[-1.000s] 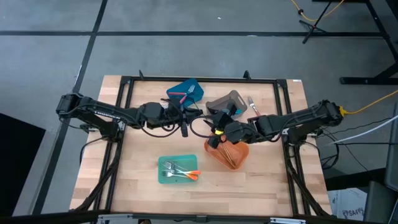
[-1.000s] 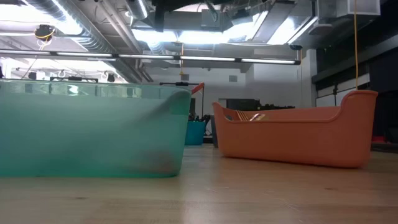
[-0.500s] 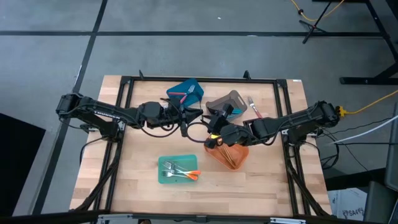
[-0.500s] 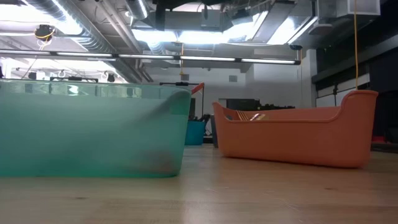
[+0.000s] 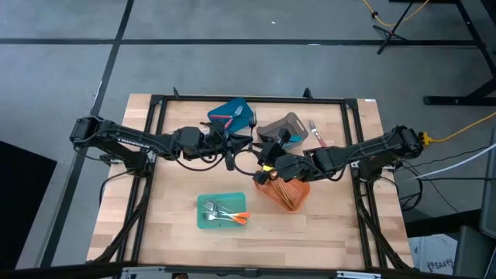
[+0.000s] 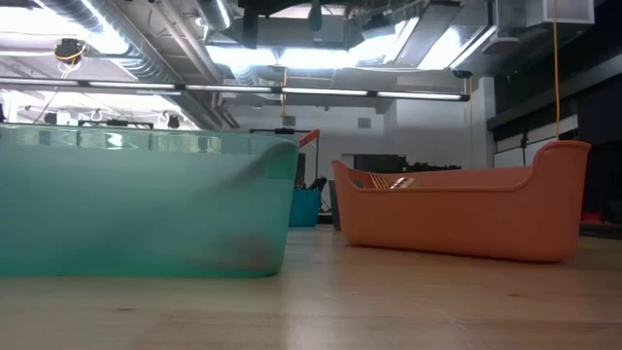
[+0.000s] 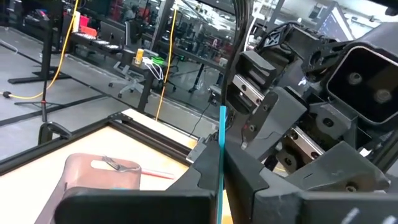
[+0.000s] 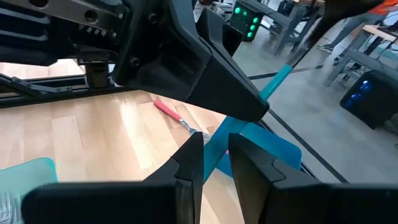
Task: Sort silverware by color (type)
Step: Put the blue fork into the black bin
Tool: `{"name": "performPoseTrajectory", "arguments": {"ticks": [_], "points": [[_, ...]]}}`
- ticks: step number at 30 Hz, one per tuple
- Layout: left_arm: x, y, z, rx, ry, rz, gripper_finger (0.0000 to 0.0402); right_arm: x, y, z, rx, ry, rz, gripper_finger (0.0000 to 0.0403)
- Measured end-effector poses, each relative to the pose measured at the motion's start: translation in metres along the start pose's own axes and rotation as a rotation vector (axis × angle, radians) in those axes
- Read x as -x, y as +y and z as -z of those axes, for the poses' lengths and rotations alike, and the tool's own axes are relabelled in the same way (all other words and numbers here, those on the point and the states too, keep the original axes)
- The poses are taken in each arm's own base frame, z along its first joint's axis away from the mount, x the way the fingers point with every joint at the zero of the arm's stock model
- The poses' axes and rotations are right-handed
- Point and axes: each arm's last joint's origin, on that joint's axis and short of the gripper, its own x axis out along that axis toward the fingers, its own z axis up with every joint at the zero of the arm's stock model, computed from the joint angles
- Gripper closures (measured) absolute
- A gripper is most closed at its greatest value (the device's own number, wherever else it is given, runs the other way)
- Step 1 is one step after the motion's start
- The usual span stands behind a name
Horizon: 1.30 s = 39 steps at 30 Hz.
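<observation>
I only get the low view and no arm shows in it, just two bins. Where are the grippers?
Observer: Both are raised over the middle of the table. The left gripper and the right gripper face each other tip to tip.
Operator: Is either one carrying anything?
Observer: Yes, the left gripper is shut on a blue-handled utensil, with the thin handle clamped between its fingers.
Operator: And the right one?
Observer: The same handle runs between its fingers too, so both are on the one piece. It looks like a handover.
Operator: I can't see into the teal bin. What's in it?
Observer: The teal bin holds a few forks, one of them with an orange handle.
</observation>
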Motion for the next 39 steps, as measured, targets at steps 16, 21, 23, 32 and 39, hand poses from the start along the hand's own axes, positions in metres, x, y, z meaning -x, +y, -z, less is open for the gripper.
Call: {"name": "performPoseTrajectory", "arguments": {"ticks": [16, 21, 23, 32, 39], "points": [[0.000, 0.000, 0.000, -0.001, -0.001, -0.007, 0.0397, 0.000, 0.000, 0.001, 0.014, 0.013, -0.020, 0.0329], [0.000, 0.000, 0.000, -0.027, -0.002, -0.006, 0.0397, 0.001, 0.000, 0.004, 0.038, 0.040, -0.028, 0.0329], [0.000, 0.000, 0.000, -0.027, -0.002, -0.006, 0.0397, 0.005, -0.002, 0.005, 0.053, 0.066, -0.069, 0.0329], [0.000, 0.000, 0.000, -0.107, 0.000, 0.010, 0.0397, 0.039, -0.030, -0.012, -0.003, 0.065, -0.181, 0.0329], [0.000, -0.004, 0.000, -0.202, 0.019, 0.116, 0.0397, 0.050, -0.041, -0.029, 0.013, -0.054, -0.229, 0.0329]]}}
